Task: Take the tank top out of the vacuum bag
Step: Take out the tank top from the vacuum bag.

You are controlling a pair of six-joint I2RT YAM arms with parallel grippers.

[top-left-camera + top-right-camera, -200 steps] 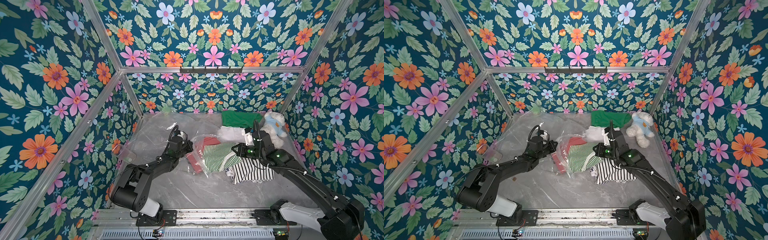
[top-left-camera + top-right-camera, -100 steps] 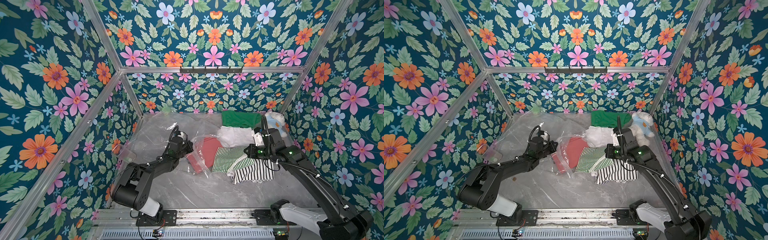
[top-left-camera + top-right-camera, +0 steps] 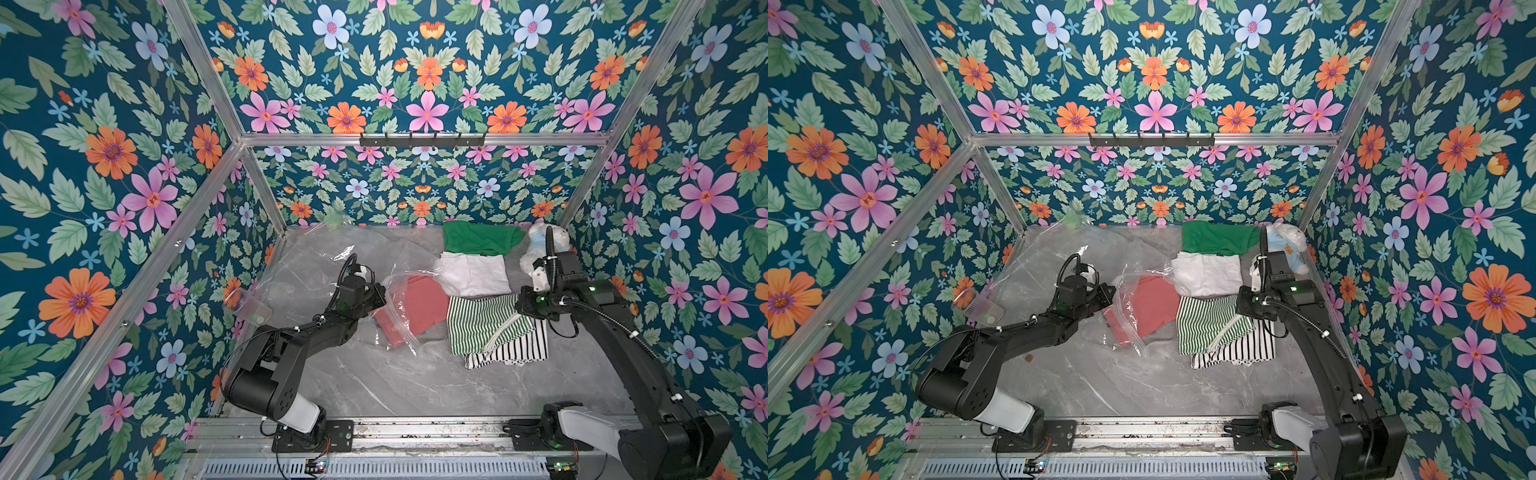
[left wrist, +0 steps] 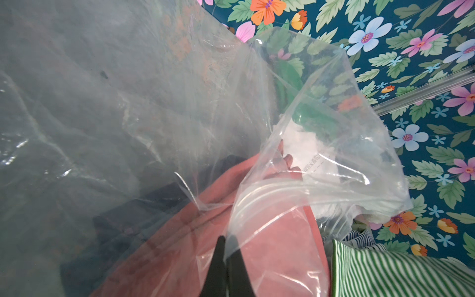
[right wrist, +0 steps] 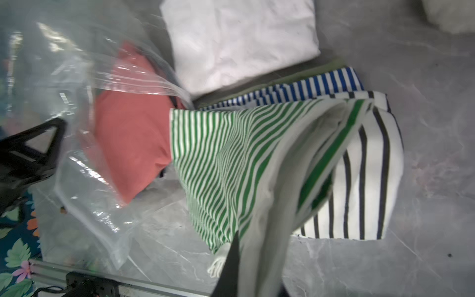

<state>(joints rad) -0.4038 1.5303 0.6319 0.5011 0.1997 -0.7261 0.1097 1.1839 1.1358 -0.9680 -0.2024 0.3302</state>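
- In both top views your left pincer (image 3: 380, 291) (image 3: 1111, 293) is closed on the edge of the vacuum bag (image 3: 401, 332) (image 3: 1129, 328). The bag lies crinkled on the bench (image 3: 374, 382) with a red garment (image 3: 424, 303) in its mouth.
- The same views show your right pincer (image 3: 521, 303) (image 3: 1241, 305) clamped on one edge of the green-striped tank top (image 3: 478, 320) (image 3: 1208, 320). The tank top is outside the plastic, just beside the bag, and lies partly over a black-striped garment (image 3: 511, 351). A folded white garment (image 3: 473, 274) sits behind it.
- In the left wrist view, your left pincer (image 4: 225, 240) has its tips pressed together with a fold of the vacuum bag (image 4: 321, 167) pinched between them. The red garment (image 4: 270, 257) lies under the film, and the tank top (image 4: 385, 270) lies beyond it.
- The right wrist view is blurred. One dark finger (image 5: 231, 267) shows, and the tank top (image 5: 226, 159) appears to run from it in a raised fold. The vacuum bag (image 5: 84, 164) lies beside the fabric's left edge.
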